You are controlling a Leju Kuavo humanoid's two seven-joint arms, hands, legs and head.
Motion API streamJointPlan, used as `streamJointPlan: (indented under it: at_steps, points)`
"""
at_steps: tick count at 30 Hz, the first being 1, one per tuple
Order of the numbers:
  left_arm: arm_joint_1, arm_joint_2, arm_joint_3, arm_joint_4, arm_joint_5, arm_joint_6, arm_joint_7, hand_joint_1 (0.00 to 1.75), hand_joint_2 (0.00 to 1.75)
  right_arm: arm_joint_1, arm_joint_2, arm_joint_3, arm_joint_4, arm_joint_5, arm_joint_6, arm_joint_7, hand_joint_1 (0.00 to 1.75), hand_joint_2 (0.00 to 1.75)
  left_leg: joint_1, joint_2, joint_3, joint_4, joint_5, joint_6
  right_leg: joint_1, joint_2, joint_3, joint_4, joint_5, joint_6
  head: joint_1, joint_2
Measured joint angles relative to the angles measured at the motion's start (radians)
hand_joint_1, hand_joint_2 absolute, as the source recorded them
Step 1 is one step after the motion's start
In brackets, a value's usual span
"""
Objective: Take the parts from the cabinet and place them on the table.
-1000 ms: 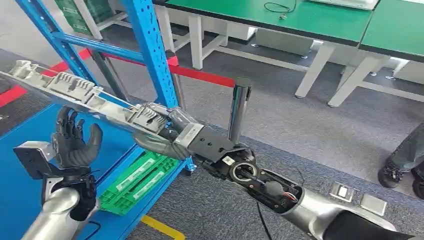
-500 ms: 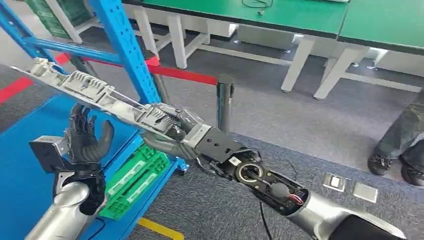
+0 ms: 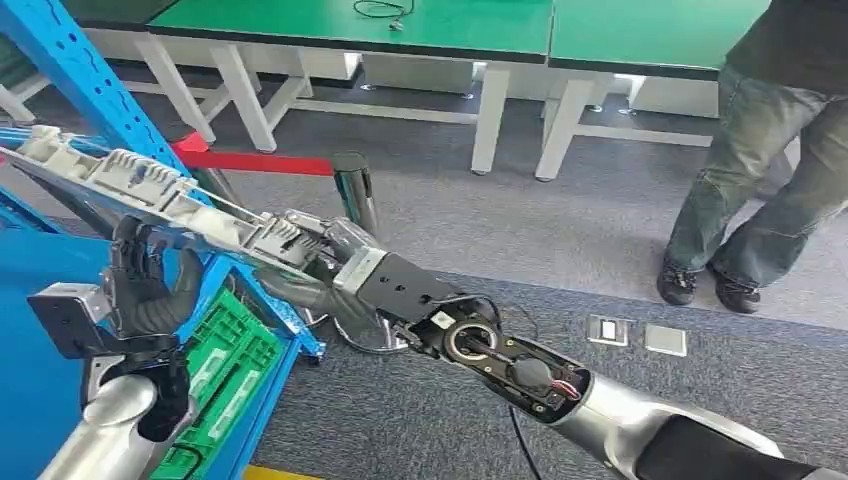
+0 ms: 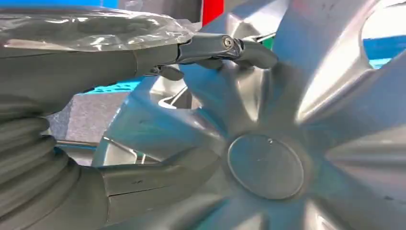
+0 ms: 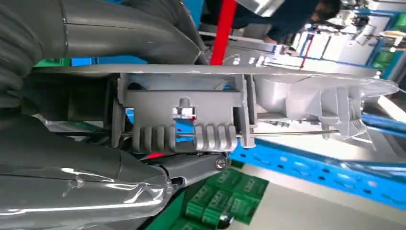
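1. Head view: green-topped tables (image 3: 450, 25) on white legs line the far side of the grey carpet, with a person (image 3: 760, 150) in dark trousers standing at the right.
2. At the left, the blue cabinet (image 3: 75, 70) shows a perforated upright, and a green crate (image 3: 225, 375) sits at its lower edge.
3. A round grey wheel cover, seen edge-on, slants out past the cabinet's front edge, clear of the tables.
4. The right hand (image 3: 315, 262) grips the part at its near end, fingers wrapped round the moulded ribs (image 5: 191, 134).
5. The left hand (image 3: 150, 290) is raised under the part's middle with fingers spread; its wrist camera shows them (image 4: 225, 48) against a silvery ribbed surface, apparently touching it, not clasping.
6. A chrome post (image 3: 355, 190) carries a red belt (image 3: 255, 160) behind the part.
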Motion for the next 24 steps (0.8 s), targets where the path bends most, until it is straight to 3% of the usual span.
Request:
streamJointPlan:
  at_steps: [1,2,3,4,6,7,8,10,11,12,13,14,16,17,18,19,21,22,23,24]
  points:
    - [-0.001,-0.001,0.0,0.0,0.0,0.001,0.0,0.0,1.75,0.0,0.0,0.0,0.002,0.0,0.0,0.0,1.75,1.75,0.004,0.009,0.002,-0.006,0.004,0.008,0.001,0.008,-0.004,-0.001,0.0,0.007,0.0,0.0]
    - [-0.003,-0.003,0.0,0.0,0.0,0.001,0.0,0.0,1.75,0.001,0.0,0.0,0.002,0.0,0.0,-0.001,1.75,1.75,0.011,0.024,0.005,-0.016,0.009,0.014,0.001,-0.016,-0.015,0.011,-0.009,0.01,0.0,0.0]
    - [-0.003,-0.005,0.0,0.0,0.0,0.001,0.0,0.0,1.75,-0.002,0.0,0.0,0.002,0.0,-0.001,-0.002,1.75,1.75,0.009,0.028,0.007,-0.018,0.009,0.02,0.007,-0.066,-0.03,0.05,-0.038,0.017,0.011,0.0]
    - [-0.002,-0.005,0.0,0.0,0.0,0.001,-0.001,0.0,1.75,-0.005,0.0,0.0,0.003,0.0,-0.001,-0.003,1.75,1.75,0.007,0.037,0.007,-0.018,0.008,0.029,0.004,-0.093,-0.065,0.125,-0.081,0.022,0.02,0.0]
    - [0.0,-0.004,0.0,0.0,0.0,0.002,-0.002,0.0,1.75,-0.004,0.0,0.0,0.008,0.0,-0.002,-0.003,1.75,1.75,0.006,0.052,0.007,-0.018,0.007,0.029,-0.003,-0.106,-0.136,0.29,-0.152,0.03,0.023,0.0]
    - [0.002,-0.004,0.0,0.001,0.001,0.003,-0.002,0.0,1.75,-0.002,0.0,0.0,0.012,-0.001,-0.002,-0.003,1.75,1.75,0.006,0.059,0.006,-0.018,0.007,0.029,-0.004,-0.108,-0.155,0.339,-0.165,0.033,0.026,0.0]
    - [0.005,-0.004,0.0,0.002,0.001,0.004,-0.002,0.0,1.75,-0.001,0.0,0.0,0.015,-0.002,-0.002,-0.005,1.75,1.75,0.006,0.066,0.007,-0.018,0.007,0.029,-0.006,-0.11,-0.149,0.335,-0.153,0.034,0.03,0.0]
    - [0.009,-0.004,0.0,0.003,0.001,0.004,-0.002,0.0,1.75,-0.001,0.0,0.0,0.017,-0.007,-0.004,-0.007,1.75,1.75,0.007,0.075,0.007,-0.016,0.007,0.028,-0.009,-0.124,-0.071,0.195,-0.083,0.031,0.039,0.0]
    - [0.01,-0.004,0.0,0.003,0.002,0.004,-0.005,0.0,1.75,-0.002,0.0,0.0,0.017,-0.007,-0.005,-0.008,1.75,1.75,0.006,0.079,0.008,-0.015,0.007,0.027,-0.007,-0.148,-0.014,0.093,-0.046,0.026,0.043,0.0]
    - [0.01,-0.004,0.0,0.003,0.003,0.004,-0.005,0.0,1.75,-0.004,0.0,0.0,0.017,-0.007,-0.006,-0.009,1.75,1.75,0.003,0.08,0.009,-0.014,0.007,0.024,0.001,-0.212,0.027,0.02,-0.036,0.016,0.047,0.0]
    - [0.012,-0.004,0.0,0.003,0.004,0.003,-0.008,0.0,1.75,-0.008,0.0,0.0,0.017,-0.007,-0.006,-0.01,1.75,1.75,-0.004,0.081,0.007,-0.007,0.005,0.016,0.013,-0.216,0.026,-0.004,-0.041,0.011,0.051,0.0]
    - [0.014,-0.003,0.0,0.004,0.005,0.002,-0.01,0.0,1.75,-0.009,0.002,0.0,0.017,-0.006,-0.006,-0.014,1.75,1.75,-0.003,0.086,0.007,-0.01,0.008,0.009,0.009,-0.201,0.021,-0.004,-0.038,0.007,0.043,0.0]
    - [0.011,-0.005,0.0,0.005,0.007,-0.006,-0.01,0.0,1.75,-0.011,0.002,0.0,0.018,-0.005,-0.006,-0.013,1.75,1.75,-0.002,0.11,0.011,-0.018,0.01,-0.002,0.012,-0.179,0.018,-0.005,-0.032,-0.001,0.047,0.0]
    - [0.009,-0.005,0.0,0.006,0.008,-0.007,-0.009,0.0,1.75,-0.01,0.003,0.002,0.018,-0.004,-0.006,-0.012,1.75,1.75,-0.003,0.12,0.008,-0.015,0.006,-0.009,0.005,-0.165,0.042,-0.017,-0.018,-0.009,0.047,0.0]
    - [0.009,-0.005,-0.001,0.007,0.008,-0.008,-0.01,0.0,1.75,-0.012,0.004,0.002,0.018,-0.004,-0.006,-0.013,1.75,1.75,0.001,0.092,0.004,0.011,-0.017,-0.016,0.001,-0.149,0.036,-0.022,-0.01,-0.011,0.045,0.0]
    - [0.006,-0.005,-0.001,0.008,0.008,-0.011,-0.012,0.0,1.75,-0.015,0.005,0.002,0.019,-0.004,-0.006,-0.013,1.75,1.75,0.002,0.066,-0.02,0.07,-0.061,-0.018,-0.002,-0.135,0.03,-0.021,-0.001,-0.018,0.037,0.0]
    - [0.003,-0.004,-0.001,0.012,0.009,-0.014,-0.013,0.0,1.75,-0.009,0.006,0.003,0.021,-0.004,-0.006,-0.013,1.75,1.75,0.005,0.051,-0.095,0.244,-0.146,-0.021,-0.002,-0.101,0.019,-0.021,0.006,-0.02,0.016,0.0]
    - [0.004,-0.004,-0.001,0.015,0.01,-0.018,-0.015,0.0,1.75,-0.006,0.006,0.004,0.025,-0.004,-0.006,-0.013,1.75,1.75,0.006,0.05,-0.123,0.305,-0.163,-0.022,-0.002,-0.082,0.015,-0.02,0.008,-0.019,0.012,0.0]
    - [0.004,-0.004,-0.002,0.019,0.011,-0.021,-0.016,0.0,1.75,-0.002,0.006,0.004,0.028,-0.003,-0.006,-0.013,1.75,1.75,0.007,0.049,-0.129,0.311,-0.153,-0.023,-0.002,-0.063,0.013,-0.019,0.01,-0.018,0.008,0.0]
    - [0.003,-0.004,-0.002,0.021,0.011,-0.022,-0.017,0.0,1.75,0.001,0.006,0.003,0.031,0.0,-0.006,-0.013,1.75,1.75,0.009,0.049,-0.11,0.272,-0.124,-0.022,-0.002,-0.046,0.012,-0.018,0.011,-0.016,0.004,0.0]
